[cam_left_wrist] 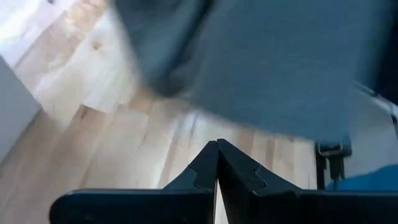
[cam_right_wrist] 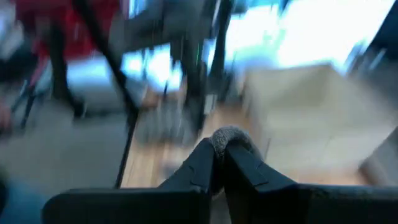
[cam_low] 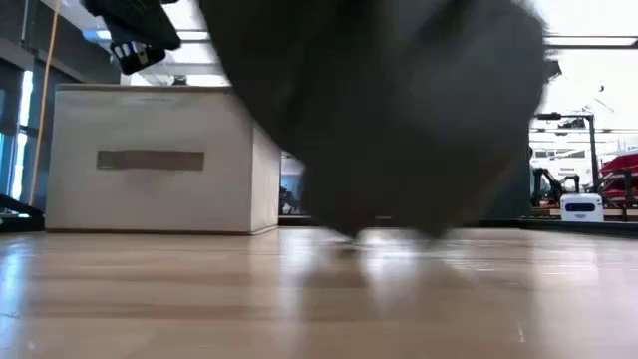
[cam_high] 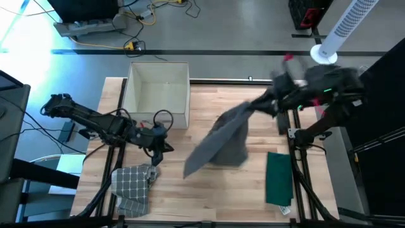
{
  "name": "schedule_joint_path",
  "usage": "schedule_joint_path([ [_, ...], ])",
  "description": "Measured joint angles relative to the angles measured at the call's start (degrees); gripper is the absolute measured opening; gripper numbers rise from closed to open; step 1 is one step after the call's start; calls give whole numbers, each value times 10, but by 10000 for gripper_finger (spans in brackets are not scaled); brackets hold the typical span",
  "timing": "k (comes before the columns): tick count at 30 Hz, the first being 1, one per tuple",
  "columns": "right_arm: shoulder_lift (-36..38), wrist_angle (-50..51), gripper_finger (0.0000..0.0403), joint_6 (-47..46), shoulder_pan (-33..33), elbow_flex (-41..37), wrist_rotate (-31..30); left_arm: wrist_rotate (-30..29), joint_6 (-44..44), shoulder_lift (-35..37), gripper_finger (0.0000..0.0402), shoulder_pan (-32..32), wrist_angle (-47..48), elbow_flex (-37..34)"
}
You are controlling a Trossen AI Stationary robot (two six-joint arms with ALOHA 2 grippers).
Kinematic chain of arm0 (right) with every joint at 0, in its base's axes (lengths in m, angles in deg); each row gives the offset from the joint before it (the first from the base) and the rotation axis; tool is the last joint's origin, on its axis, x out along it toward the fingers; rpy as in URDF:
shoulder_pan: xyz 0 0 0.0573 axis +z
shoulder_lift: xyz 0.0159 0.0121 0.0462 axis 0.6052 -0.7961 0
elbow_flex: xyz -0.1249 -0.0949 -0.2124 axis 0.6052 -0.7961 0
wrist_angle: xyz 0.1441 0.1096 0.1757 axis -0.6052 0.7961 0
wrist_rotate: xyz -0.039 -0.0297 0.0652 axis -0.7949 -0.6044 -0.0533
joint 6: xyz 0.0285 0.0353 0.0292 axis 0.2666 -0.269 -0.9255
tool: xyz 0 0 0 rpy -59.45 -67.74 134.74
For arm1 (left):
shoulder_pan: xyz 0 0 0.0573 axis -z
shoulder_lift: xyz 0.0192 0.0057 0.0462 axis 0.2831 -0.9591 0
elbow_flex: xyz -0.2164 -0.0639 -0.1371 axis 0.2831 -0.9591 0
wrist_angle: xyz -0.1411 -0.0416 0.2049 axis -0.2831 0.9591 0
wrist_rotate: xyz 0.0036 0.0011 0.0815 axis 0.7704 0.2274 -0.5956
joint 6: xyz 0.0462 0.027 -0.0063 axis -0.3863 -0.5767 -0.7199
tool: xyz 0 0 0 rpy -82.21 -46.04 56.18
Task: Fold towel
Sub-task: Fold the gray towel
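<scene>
Grey towel (cam_low: 399, 110) fills low view, right gripper (cam_right_wrist: 219, 149) pinching its edge

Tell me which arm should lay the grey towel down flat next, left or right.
Right, probably. The right gripper is already shut on a pinch of the grey towel, which hangs lifted over the table. The left gripper is shut and empty, beside the checked cloth.

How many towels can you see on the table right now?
3: a gray towel at the centre, lifted by the right gripper; a checkered towel front-left; a folded green towel front-right.
</scene>
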Motion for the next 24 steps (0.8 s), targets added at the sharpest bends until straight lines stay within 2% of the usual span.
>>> schedule_joint_path([
  [2, 16, -62, 8, 25, 8, -14, -36, 0, 1, 0, 0, -11, -10, 0],
  [5, 22, -102, 8, 51, 11, -21, -65, 0, 0, 0, 0, -22, -43, 0],
  [10, 11, -98, 8, 67, 10, -22, -103, 2, 0, 0, 0, -21, -93, 0],
  [17, -11, -91, 8, 81, 8, -23, -101, -7, -45, -31, 1, -9, -105, 0],
  [21, -13, -82, 8, 79, 8, -23, -99, -15, -93, -87, 26, -6, -125, 0],
  [24, -13, -82, 8, 66, 8, -23, -97, -71, -124, -130, 62, 2, -134, 0],
])
